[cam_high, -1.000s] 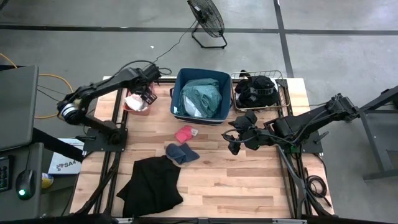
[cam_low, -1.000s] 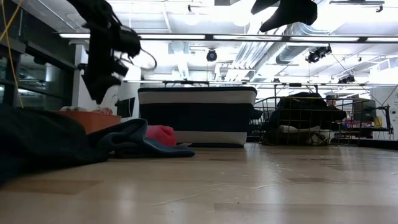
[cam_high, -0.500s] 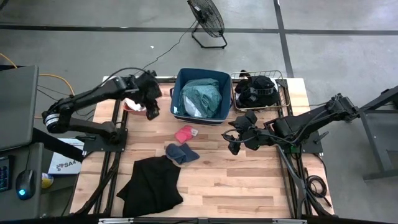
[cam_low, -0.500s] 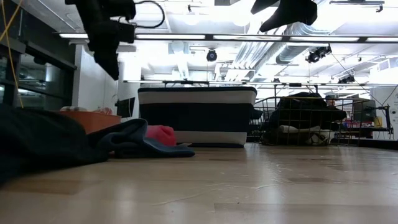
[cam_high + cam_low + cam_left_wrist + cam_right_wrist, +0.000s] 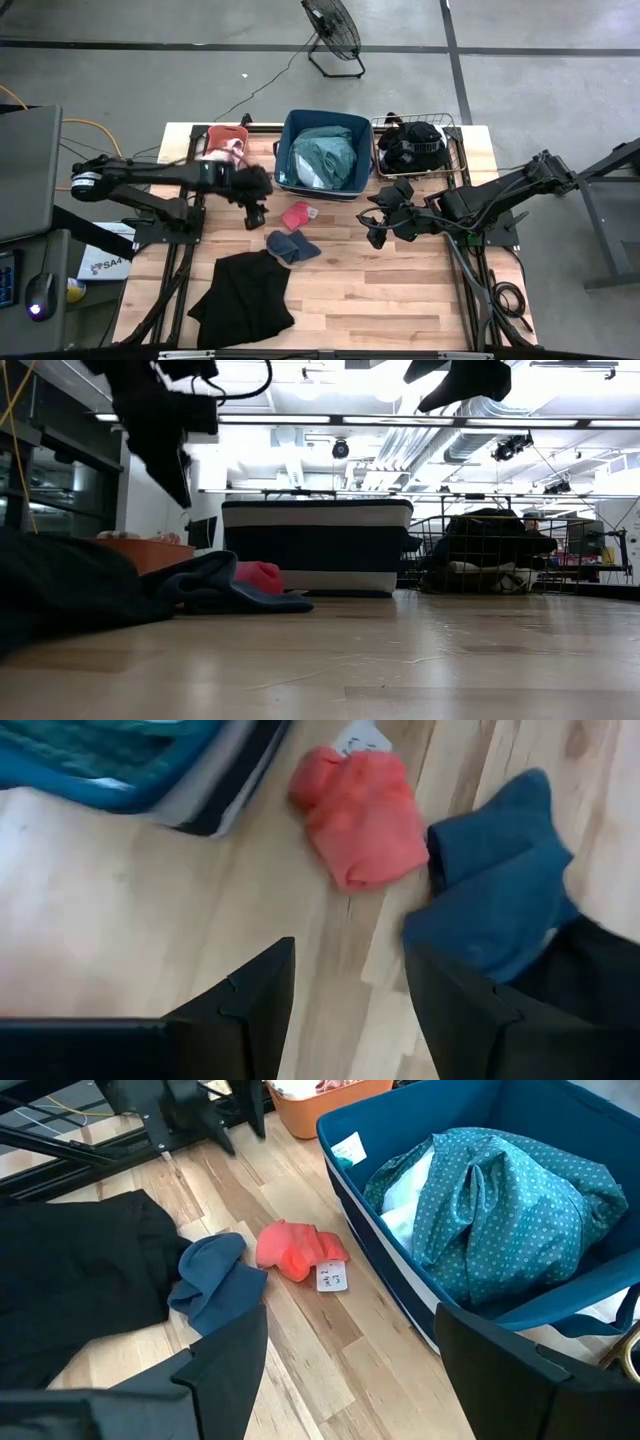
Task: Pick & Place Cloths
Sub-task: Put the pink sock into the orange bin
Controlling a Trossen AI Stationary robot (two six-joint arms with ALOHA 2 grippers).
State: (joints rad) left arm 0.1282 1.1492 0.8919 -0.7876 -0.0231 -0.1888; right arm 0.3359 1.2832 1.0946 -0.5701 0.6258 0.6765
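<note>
A red cloth [image 5: 296, 215], a blue cloth [image 5: 292, 245] and a large black cloth [image 5: 242, 298] lie flat on the wooden table; the blue one overlaps the black one's far edge. My left gripper [image 5: 255, 215] hangs open above the bare wood just left of the red cloth [image 5: 362, 815], with nothing between its fingers [image 5: 348, 955]. My right gripper [image 5: 372, 228] waits open at the table's right, facing the cloths [image 5: 348, 1320]. A teal shirt [image 5: 322, 158] fills the navy bin [image 5: 286, 150]. Black cloth [image 5: 412, 145] lies in the wire basket.
An orange bin [image 5: 225, 135] holding pink and white pieces stands at the far left, next to the navy bin and the wire basket [image 5: 450, 150] along the far edge. Bare wood spreads across the table's near right [image 5: 400, 290]. A fan [image 5: 332, 30] stands on the floor beyond.
My left gripper has swung from above the orange bin toward the table's near edge and right, to beside the red cloth. It has turned as it went. The gap between its fingers looks unchanged. The cloths have not moved.
</note>
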